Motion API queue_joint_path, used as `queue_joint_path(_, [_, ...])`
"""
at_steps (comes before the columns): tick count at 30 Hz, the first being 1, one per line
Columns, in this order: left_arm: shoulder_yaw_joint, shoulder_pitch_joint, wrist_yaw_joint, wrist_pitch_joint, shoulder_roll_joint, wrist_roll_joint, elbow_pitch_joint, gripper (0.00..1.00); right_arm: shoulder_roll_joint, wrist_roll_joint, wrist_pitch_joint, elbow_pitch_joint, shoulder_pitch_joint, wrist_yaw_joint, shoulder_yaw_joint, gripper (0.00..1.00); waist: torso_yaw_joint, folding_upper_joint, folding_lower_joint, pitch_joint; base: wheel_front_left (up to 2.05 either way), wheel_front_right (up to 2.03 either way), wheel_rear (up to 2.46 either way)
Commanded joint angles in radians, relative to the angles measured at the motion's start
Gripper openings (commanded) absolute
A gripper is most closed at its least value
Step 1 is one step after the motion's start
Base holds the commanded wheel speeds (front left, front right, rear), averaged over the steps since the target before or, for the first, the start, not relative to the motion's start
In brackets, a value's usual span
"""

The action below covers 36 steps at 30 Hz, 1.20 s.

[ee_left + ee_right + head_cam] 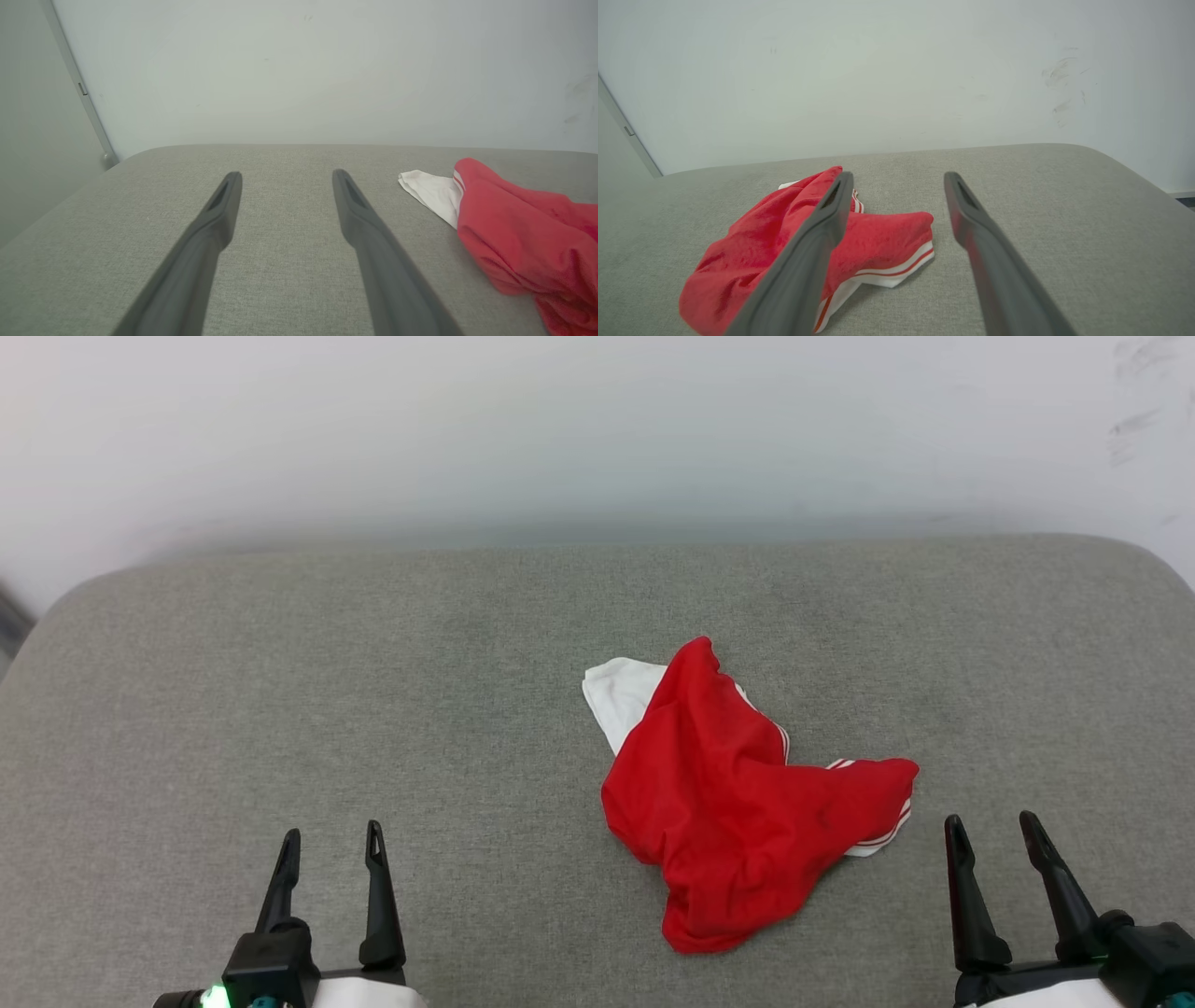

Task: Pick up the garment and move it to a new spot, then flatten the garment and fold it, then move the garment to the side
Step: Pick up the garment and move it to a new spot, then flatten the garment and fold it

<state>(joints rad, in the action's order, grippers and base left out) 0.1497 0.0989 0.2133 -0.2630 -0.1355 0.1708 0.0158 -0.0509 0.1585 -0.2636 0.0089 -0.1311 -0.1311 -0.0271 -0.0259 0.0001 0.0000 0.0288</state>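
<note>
garment (733,793) — crumpled, untouched, on cushion (373,691)

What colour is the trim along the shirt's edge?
The trim of the shirt is white with red stripes, clearest in the right wrist view.

Head view high, downward; wrist views low, wallward, garment (728,793) common to all.
</note>
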Motion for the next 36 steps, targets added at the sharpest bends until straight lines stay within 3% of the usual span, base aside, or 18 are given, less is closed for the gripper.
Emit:
queue_joint_path(1, [-0.011,0.014,-0.009,-0.003,0.008,-0.010,-0.007,1.00,0.001,0.011,-0.002,-0.004,-0.012,0.001,0.001,1.00,0.001,-0.0001,0.0000,-0.004,0.00,0.00,0.00])
queue_joint_path(19, [-0.060,-0.022,-0.109,-0.003,0.052,-0.071,0.036,1.00,0.001,0.002,-0.002,-0.012,0.003,0.001,0.007,1.00,0.005,-0.0001,0.0000,0.003,0.00,0.00,0.00])
queue_joint_path(36, [-0.025,-0.668,-0.283,0.025,-0.039,-0.092,0.327,1.00,0.001,-0.009,-0.002,-0.065,0.106,0.001,0.019,1.00,-0.019,-0.0001,0.0000,0.158,0.00,0.00,0.00])
